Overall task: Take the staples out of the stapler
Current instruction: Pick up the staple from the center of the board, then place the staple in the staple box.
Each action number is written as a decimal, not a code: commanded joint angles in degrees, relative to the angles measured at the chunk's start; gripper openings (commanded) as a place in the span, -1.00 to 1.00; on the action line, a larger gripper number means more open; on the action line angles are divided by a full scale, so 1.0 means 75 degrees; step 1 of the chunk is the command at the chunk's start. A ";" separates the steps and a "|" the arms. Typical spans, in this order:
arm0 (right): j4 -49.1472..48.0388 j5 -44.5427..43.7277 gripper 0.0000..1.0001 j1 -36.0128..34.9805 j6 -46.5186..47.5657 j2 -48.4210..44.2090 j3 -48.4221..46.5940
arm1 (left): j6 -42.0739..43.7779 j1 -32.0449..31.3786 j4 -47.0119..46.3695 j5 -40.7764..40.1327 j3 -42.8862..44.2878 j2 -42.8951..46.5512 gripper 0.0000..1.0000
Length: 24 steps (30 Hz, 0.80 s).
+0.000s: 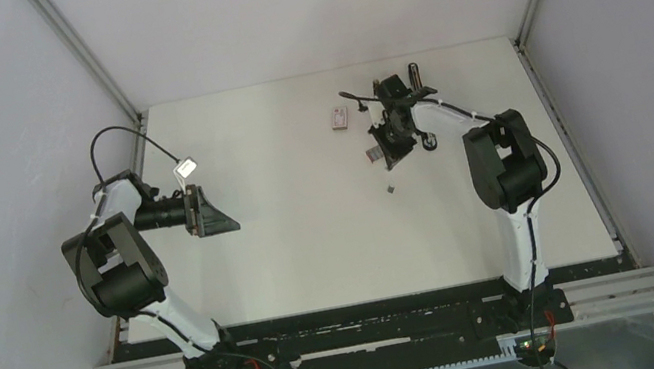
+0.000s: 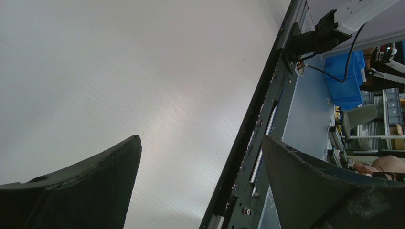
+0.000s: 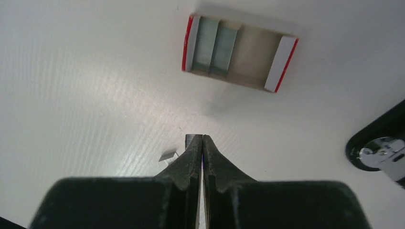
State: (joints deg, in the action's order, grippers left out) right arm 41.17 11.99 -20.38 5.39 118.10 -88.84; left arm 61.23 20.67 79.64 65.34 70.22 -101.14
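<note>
My right gripper [image 3: 202,138] is shut, its tips low over the white table. A short grey strip of staples [image 3: 192,140] pokes out just past its left fingertip; I cannot tell whether it is pinched. A second small bit of staples [image 3: 168,155] lies flat on the table to the left. The black stapler [image 3: 377,149] shows only its rounded end with a shiny metal plate, at the right edge of the right wrist view. In the top view the right arm [image 1: 502,164] mostly hides it. My left gripper [image 2: 200,143] is open and empty, far to the left.
An open red-edged cardboard box [image 3: 239,51] with rows of staples inside lies ahead of the right gripper. A small pink-and-white box [image 1: 339,119] sits at the back. A tiny piece [image 1: 390,189] lies on the table near the right gripper. The table's metal edge [image 2: 253,143] crosses the left wrist view.
</note>
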 commanded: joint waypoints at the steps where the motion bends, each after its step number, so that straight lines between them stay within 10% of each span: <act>1: 0.0008 -0.0282 -1.00 -0.0046 0.0162 -0.0085 -0.0710 | 0.0206 0.0065 0.0081 0.0228 0.0446 0.0024 0.99; 24: 0.0041 -0.1227 -1.00 -0.0072 0.0289 0.1467 -0.2766 | 0.0199 0.0068 0.0081 0.0228 0.0454 -0.0020 0.99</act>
State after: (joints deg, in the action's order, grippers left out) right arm 42.98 4.25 -20.67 6.85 129.03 -107.33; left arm 61.23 20.71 79.64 65.32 70.22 -101.27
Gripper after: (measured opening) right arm 0.000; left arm 0.996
